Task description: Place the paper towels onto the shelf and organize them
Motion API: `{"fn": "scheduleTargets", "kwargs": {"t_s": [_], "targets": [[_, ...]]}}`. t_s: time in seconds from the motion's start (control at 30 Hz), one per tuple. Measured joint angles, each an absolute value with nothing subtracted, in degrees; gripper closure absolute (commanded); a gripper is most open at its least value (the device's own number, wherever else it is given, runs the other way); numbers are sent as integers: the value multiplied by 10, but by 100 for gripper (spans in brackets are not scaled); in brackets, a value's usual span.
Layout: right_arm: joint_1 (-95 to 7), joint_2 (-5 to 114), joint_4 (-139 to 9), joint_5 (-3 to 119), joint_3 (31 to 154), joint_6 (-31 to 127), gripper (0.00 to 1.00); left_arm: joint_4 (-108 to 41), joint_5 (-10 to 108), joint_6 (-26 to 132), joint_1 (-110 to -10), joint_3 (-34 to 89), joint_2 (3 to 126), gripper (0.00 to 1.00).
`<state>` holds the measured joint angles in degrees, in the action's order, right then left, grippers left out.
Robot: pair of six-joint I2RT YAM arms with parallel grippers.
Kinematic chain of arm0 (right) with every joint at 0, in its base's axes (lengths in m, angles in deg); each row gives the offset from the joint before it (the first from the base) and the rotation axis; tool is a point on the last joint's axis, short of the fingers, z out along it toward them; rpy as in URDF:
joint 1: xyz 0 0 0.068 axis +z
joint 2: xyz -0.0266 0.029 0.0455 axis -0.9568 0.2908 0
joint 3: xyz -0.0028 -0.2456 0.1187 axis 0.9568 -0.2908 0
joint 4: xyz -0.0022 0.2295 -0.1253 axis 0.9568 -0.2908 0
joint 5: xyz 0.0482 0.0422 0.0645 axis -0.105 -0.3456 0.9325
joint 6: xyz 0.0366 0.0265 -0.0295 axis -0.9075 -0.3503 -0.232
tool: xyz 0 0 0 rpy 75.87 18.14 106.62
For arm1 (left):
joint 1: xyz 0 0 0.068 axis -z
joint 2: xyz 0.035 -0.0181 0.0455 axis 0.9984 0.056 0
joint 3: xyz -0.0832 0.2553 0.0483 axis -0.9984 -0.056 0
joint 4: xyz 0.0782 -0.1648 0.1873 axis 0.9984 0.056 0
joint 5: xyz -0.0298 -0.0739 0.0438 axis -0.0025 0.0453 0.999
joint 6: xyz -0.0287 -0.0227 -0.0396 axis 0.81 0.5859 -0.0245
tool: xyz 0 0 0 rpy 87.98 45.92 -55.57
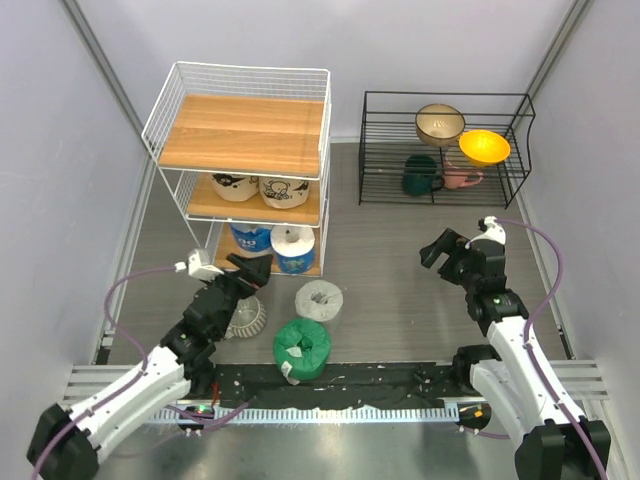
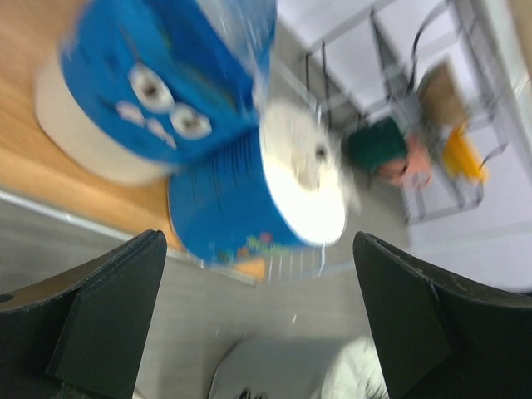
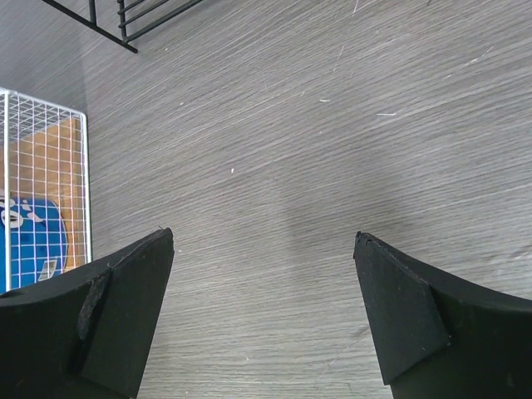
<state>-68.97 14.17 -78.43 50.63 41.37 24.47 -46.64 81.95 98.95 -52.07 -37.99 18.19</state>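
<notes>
The shelf (image 1: 242, 131) stands at the back left. Two tan paper towels (image 1: 235, 186) (image 1: 284, 190) sit on its middle board. A blue-white roll (image 1: 250, 238) and a white-blue roll (image 1: 293, 248) sit on the bottom board; both show blurred in the left wrist view (image 2: 154, 83) (image 2: 249, 195). On the table lie a grey roll (image 1: 319, 300) and a green roll (image 1: 302, 347). My left gripper (image 1: 250, 272) (image 2: 258, 241) is open and empty, just in front of the bottom tier. My right gripper (image 1: 437, 250) (image 3: 262, 237) hangs open over bare table.
A ribbed pale mug (image 1: 245, 318) lies under my left arm, beside the grey roll. The low black wire rack (image 1: 445, 150) at the back right holds two bowls and two mugs. Walls close in on both sides.
</notes>
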Motion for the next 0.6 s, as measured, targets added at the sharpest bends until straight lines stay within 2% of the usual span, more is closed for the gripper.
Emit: {"fn": "scheduleTargets", "kwargs": {"t_s": [0.23, 0.6], "targets": [[-690, 142, -785, 508, 413, 245, 4, -507, 891, 962, -382, -356, 308, 0], [-690, 136, -785, 507, 413, 245, 4, -569, 934, 954, -363, -317, 431, 0]]}}
